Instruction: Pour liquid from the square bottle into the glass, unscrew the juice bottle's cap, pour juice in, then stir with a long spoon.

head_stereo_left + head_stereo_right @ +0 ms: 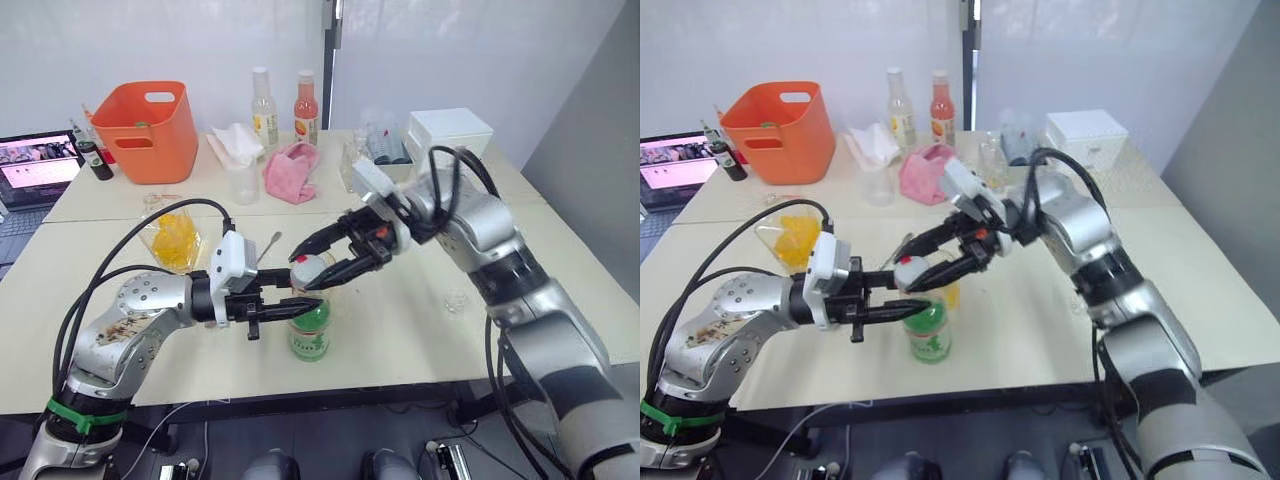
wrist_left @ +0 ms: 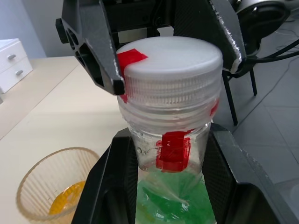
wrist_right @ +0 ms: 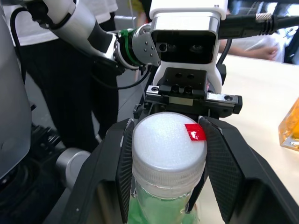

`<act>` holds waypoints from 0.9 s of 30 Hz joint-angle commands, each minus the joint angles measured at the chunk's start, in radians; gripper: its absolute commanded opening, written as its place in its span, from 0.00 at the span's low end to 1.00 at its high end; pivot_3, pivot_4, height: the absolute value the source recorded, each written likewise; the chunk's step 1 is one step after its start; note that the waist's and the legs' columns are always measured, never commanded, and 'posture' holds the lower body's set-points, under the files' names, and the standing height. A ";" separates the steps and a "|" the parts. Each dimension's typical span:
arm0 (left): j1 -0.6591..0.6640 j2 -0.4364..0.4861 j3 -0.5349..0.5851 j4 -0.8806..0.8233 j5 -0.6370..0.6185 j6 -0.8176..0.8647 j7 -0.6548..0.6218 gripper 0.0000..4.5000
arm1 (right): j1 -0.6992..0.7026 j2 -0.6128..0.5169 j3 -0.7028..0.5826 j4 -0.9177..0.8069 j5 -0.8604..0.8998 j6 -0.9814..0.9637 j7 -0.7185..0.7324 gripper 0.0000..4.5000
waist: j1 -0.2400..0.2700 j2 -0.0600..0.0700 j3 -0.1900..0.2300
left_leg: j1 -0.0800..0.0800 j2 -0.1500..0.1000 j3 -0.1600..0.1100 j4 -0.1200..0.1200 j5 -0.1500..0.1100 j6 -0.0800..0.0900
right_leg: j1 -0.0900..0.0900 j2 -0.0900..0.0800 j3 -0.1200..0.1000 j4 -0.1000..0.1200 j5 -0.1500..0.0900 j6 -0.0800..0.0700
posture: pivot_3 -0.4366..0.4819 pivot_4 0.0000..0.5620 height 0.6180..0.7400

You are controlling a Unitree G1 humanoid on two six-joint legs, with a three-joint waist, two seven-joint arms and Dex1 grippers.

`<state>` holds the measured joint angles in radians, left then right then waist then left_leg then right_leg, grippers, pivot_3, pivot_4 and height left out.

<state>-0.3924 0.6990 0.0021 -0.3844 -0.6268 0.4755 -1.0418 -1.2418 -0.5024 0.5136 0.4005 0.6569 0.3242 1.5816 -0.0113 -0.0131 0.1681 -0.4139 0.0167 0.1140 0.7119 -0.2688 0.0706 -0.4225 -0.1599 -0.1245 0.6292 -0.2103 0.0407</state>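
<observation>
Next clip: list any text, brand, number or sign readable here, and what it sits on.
Nothing can be read as words.
Juice bottle: green label, lettering too small and blurred.
Cap: a plain red tape patch, no writing.
Two slim bottles at the back: labels too small.
Laptop: a picture on screen, no legible text.
White box: no marking visible.

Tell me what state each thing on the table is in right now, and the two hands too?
Juice bottle: upright on the table, gripped at the neck.
Cap: still on the bottle.
Left hand: shut on the bottle's neck.
Right hand: fingers closed around the cap.
Glass: upright behind the bottle, a little orange liquid in the bottom.
Square bottle: standing, orange-yellow liquid inside.
Laptop: open, screen on.
</observation>
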 commanded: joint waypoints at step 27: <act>0.007 -0.014 -0.022 -0.020 0.013 -0.011 0.020 0.32 | 0.454 -0.190 -0.452 -0.925 0.302 0.563 -0.864 0.98 | 0.021 0.000 0.000 | -0.001 0.000 0.001 0.000 -0.001 -0.002 | -0.002 -0.003 0.000 -0.003 0.000 0.000 | 0.48 0.27 0.78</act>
<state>-0.3832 0.6823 -0.0140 -0.4059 -0.6263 0.4613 -1.0249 -0.7897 -0.7046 0.1191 -0.4406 0.9281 0.8510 0.8337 0.0100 -0.0130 0.1682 -0.4150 0.0168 0.1150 0.7114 -0.2696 0.0688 -0.4246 -0.1632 -0.1246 0.6260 -0.2101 0.0402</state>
